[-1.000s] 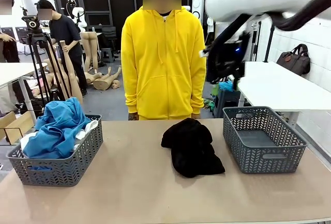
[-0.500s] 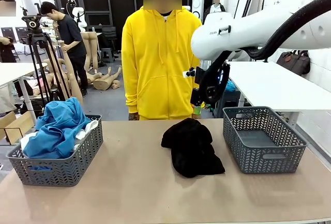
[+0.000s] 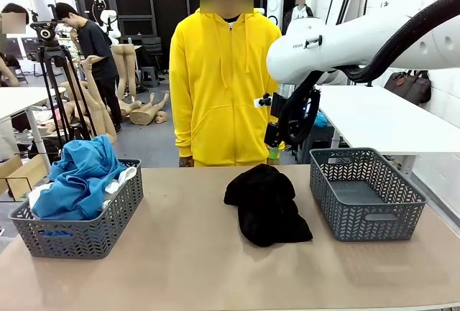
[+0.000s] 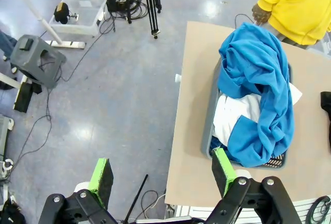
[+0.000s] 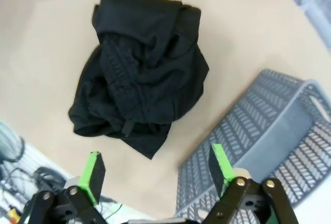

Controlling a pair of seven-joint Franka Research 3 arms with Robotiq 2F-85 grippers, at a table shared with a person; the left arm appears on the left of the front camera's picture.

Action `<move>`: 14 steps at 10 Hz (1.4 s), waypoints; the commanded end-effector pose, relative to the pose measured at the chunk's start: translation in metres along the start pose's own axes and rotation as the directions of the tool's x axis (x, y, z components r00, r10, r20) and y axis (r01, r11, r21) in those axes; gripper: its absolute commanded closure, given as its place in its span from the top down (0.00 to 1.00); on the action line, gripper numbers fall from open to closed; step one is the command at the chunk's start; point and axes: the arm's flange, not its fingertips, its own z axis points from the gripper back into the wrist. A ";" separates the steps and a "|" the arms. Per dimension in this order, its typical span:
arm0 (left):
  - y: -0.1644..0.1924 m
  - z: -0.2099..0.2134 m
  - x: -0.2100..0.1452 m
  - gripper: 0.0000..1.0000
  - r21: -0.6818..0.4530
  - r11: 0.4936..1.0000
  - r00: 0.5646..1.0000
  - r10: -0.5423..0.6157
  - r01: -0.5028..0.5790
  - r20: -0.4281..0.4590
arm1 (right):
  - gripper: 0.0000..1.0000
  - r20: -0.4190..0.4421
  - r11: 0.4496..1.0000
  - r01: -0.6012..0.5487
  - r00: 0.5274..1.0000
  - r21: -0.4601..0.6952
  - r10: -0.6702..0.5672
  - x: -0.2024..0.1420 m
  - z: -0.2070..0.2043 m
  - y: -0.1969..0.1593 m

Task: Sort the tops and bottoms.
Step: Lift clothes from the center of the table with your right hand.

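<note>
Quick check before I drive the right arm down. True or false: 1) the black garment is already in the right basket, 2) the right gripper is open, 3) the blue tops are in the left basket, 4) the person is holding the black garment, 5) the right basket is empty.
1) False. The black garment lies on the table, beside the right basket.
2) True. The right gripper is open, above the garment and holding nothing.
3) True. The blue tops are piled in the left basket, with a white top among them.
4) False. The person stands behind the table, not touching it.
5) True. Nothing lies in it.
</note>
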 end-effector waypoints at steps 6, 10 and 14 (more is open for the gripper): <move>0.001 0.000 -0.001 1.00 -0.009 1.000 1.000 -0.002 0.002 0.002 | 1.00 0.009 0.999 -0.034 0.999 -0.015 0.034 0.035 -0.086 0.000; 0.001 0.000 -0.001 1.00 -0.009 1.000 1.000 -0.002 0.002 0.002 | 1.00 -0.072 0.999 -0.040 0.997 0.032 0.042 0.043 -0.121 -0.001; 0.001 0.000 -0.001 1.00 -0.009 1.000 1.000 -0.002 0.002 0.002 | 0.81 -0.082 0.998 -0.038 0.996 0.046 0.042 0.044 -0.125 0.001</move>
